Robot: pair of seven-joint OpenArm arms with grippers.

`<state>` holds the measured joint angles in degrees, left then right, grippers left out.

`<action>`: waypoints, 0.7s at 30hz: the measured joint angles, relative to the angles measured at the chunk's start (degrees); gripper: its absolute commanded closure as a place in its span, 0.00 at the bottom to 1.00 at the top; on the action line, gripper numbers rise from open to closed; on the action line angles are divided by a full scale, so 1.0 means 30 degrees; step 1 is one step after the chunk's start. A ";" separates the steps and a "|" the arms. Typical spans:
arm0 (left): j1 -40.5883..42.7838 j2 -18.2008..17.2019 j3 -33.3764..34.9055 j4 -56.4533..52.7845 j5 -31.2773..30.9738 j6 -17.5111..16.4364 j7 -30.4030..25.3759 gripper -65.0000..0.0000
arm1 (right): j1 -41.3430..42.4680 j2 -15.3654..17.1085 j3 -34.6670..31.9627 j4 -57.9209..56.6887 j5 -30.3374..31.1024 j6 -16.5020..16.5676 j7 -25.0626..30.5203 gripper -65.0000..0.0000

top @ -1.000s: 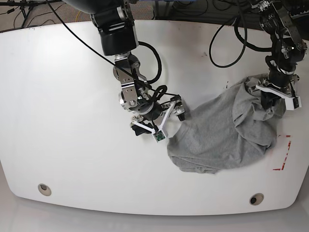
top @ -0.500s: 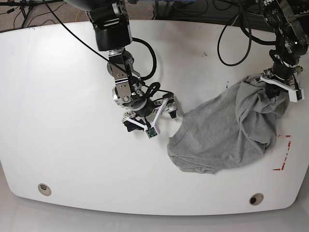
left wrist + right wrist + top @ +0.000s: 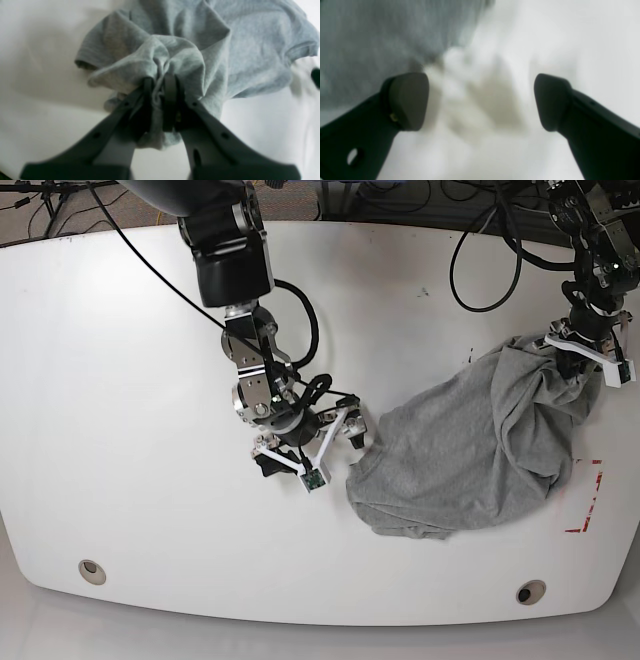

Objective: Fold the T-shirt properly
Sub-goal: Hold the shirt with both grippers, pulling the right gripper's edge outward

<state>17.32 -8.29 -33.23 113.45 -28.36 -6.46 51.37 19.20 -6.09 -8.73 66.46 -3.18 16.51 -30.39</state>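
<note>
Grey cotton, the T-shirt lies crumpled on the white surface, its long axis slanting from the front middle up toward the left hand, which pinches a bunched fold. Red tape marks lie beside it. The right hand gapes wide, holding nothing, just beside the shirt's edge; its wrist view is blurred.

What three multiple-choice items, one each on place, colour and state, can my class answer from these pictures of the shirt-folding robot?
1. Where on the table does the T-shirt lie in the base view?
A left side B right side C off the table
2. What colour is it?
A grey B red C black
3. How does the right gripper stand?
A shut on cloth B open, empty C out of view

Answers: 1 B, it is heaped near the right edge. 2 A, heather grey in every view. 3 B, only the left gripper pinches cloth.
</note>
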 measured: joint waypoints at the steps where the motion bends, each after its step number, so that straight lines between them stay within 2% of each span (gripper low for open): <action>1: -0.0007 0.0000 0.0007 0.0000 0.0000 -0.0007 0.0007 0.94 | 0.0299 -0.0036 -0.0015 -0.0306 0.0029 0.0007 0.0095 0.02; 5: 0.0000 0.0044 0.0007 0.0000 -0.0015 -0.0007 0.0015 0.94 | 0.1231 -0.0036 -0.0087 -0.1384 0.0044 0.0044 0.0313 0.02; 14: 0.0000 0.0015 0.0022 0.0000 -0.0036 -0.0007 0.0015 0.94 | 0.3169 0.0000 0.0007 -0.5209 0.0211 -0.0007 0.2339 0.02; 18: 0.0015 0.0000 0.0022 0.0000 0.0000 -0.0007 0.0007 0.94 | 0.3359 0.0015 0.0000 -0.6142 0.1661 -0.0007 0.3643 0.02; 21: 0.0044 0.0007 0.0022 0.0000 -0.0015 -0.0007 0.0007 0.94 | 0.3468 0.0015 -0.0007 -0.6863 0.2368 0.0000 0.3636 0.02</action>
<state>17.45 -8.27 -33.17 113.45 -28.40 -6.48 51.40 29.61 -6.04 -8.75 45.87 3.92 16.51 -19.49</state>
